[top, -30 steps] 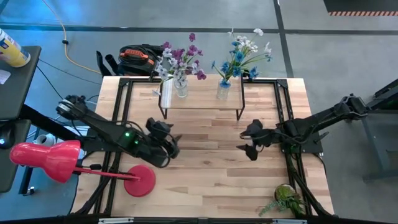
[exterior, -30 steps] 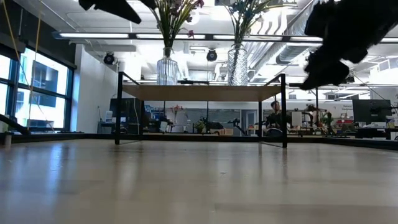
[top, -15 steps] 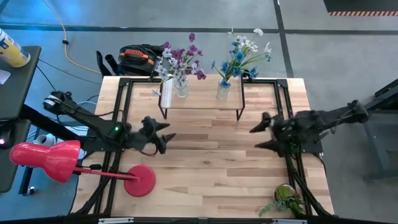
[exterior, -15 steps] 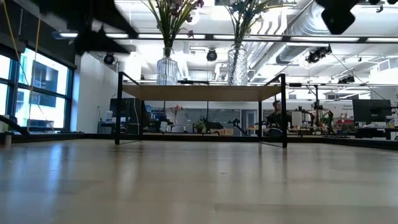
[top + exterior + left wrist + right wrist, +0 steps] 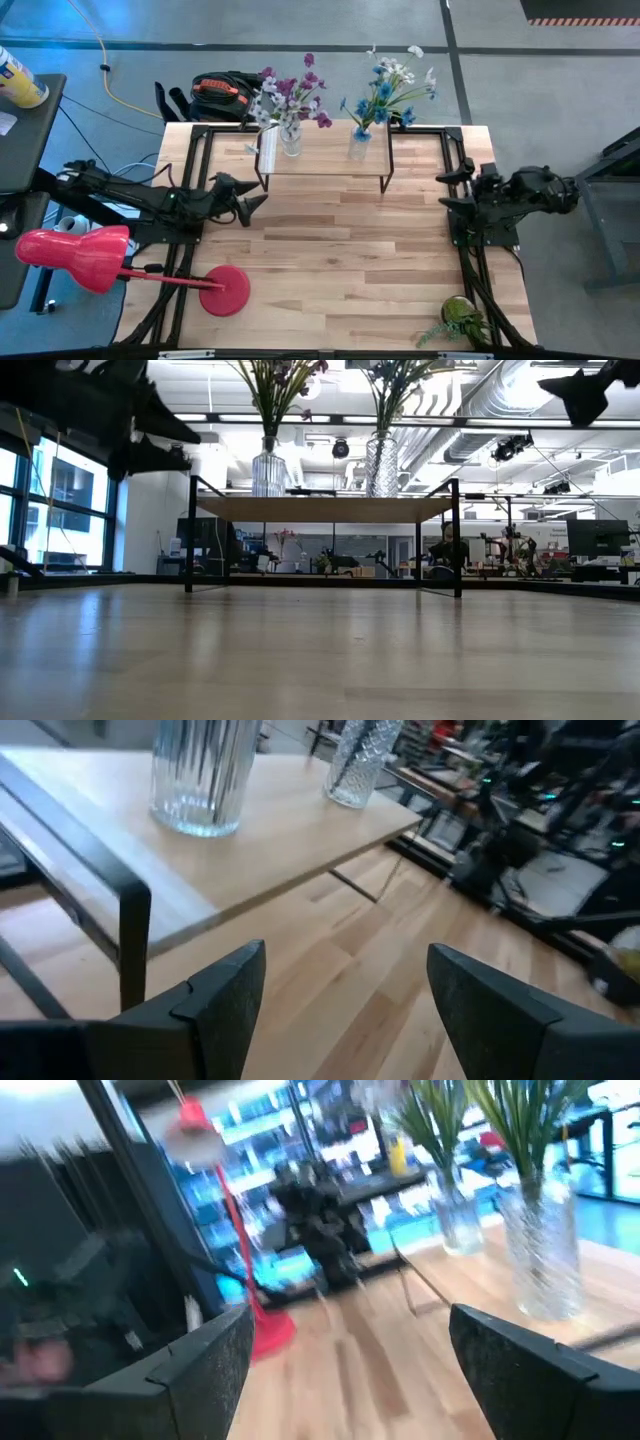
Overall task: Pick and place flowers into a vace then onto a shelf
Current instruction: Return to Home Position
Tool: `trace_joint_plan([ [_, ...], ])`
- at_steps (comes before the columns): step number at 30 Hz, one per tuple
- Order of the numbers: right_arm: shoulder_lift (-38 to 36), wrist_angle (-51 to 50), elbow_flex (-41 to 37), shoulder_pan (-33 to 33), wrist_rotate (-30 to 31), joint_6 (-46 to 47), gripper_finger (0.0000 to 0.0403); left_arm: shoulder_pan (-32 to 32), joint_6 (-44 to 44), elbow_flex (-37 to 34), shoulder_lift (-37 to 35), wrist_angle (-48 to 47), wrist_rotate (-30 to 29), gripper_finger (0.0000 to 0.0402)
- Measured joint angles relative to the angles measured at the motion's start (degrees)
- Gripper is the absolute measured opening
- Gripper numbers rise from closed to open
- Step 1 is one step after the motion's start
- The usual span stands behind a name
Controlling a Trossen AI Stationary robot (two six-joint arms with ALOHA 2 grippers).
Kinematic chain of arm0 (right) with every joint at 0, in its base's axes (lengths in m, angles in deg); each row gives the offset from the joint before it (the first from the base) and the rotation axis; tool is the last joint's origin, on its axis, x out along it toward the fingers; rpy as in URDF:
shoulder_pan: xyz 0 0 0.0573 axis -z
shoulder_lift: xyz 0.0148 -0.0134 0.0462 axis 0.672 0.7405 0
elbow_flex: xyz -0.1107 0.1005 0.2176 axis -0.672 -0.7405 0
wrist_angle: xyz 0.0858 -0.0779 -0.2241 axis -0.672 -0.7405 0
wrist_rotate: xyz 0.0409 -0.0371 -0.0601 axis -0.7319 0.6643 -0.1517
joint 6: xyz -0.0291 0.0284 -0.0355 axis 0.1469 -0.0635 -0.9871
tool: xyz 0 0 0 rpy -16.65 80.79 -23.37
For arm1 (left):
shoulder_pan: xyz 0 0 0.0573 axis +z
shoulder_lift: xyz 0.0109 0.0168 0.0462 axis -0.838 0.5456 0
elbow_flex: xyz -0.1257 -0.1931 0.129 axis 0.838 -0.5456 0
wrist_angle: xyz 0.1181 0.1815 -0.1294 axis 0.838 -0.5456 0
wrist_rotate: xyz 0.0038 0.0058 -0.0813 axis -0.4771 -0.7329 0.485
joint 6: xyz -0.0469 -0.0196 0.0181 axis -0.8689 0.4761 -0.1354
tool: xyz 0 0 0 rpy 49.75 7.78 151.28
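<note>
The flower job looks done, and the step in hand seems to be the go-home step for both arms.

The shelf [image 5: 325, 158] stands at the far middle of the table [image 5: 340, 260]. 2 clear vases stand upright on it. The left vase [image 5: 291, 140] holds the purple flowers [image 5: 296, 92] with some pale ones. The right vase [image 5: 359, 146] holds the blue and white flowers [image 5: 388, 85]. Both bunches stick up and lean a little past the far edge of the table.

The left gripper [image 5: 243, 191] hangs over the left side of the table, near the shelf's near left leg but not touching it. Its 2 fingers are spread apart and there is nothing between them. In the left wrist view the shelf and both vases sit just ahead of it.

The right gripper [image 5: 446, 191] hangs over the right side of the table, well apart from the shelf's right end. Its fingers are spread too, and it holds nothing.

I think the next move is easy. Each arm needs to fold back to its own side and rest. The left arm should go away from the shelf leg, not toward it, so the vases do not shake or tip. The fingers need to grab nothing more.
</note>
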Motion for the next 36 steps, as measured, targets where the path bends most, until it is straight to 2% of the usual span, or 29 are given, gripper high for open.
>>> trace_joint_plan([
  [3,1.01,0.11,-0.99,0.0,0.67,-1.41,0.0326,1.72,-0.16,-3.22,-4.26,0.18,3.7,0.031],
  [6,-0.01,3.39,-5.38,-0.02,-0.6,0.24,0.0326,1.8,-0.4,-5.71,-7.69,0.07,4.0,0.031],
  [11,0.2,23.02,-16.4,-0.04,-3.14,-1.67,0.0326,1.77,-1.29,-8.85,-12.57,0.02,2.35,0.031],
  [17,-0.06,39.21,-28.6,-0.04,-3.0,0.22,0.0326,1.77,-3.57,-12.51,-16.43,-0.94,1.96,0.031],
  [22,0.32,37.12,-29.3,-0.04,-0.8,-3.13,0.0326,1.77,-12.43,-14.95,-17.61,-5.34,-3.42,0.031],
  [24,0.34,36.93,-29.33,-0.04,1.32,-6.43,0.0326,1.77,-12.16,-14.95,-17.16,-5.28,-4.97,0.031],
  [28,0.36,34.26,-29.33,-0.02,1.84,-11.99,0.0326,1.77,-11.85,-14.9,-16.99,-5.75,-6.4,0.031],
  [36,0.42,31.06,-29.33,-0.02,1.58,-13.15,0.0326,1.77,-11.85,-14.9,-16.91,-5.87,-6.42,0.031],
])
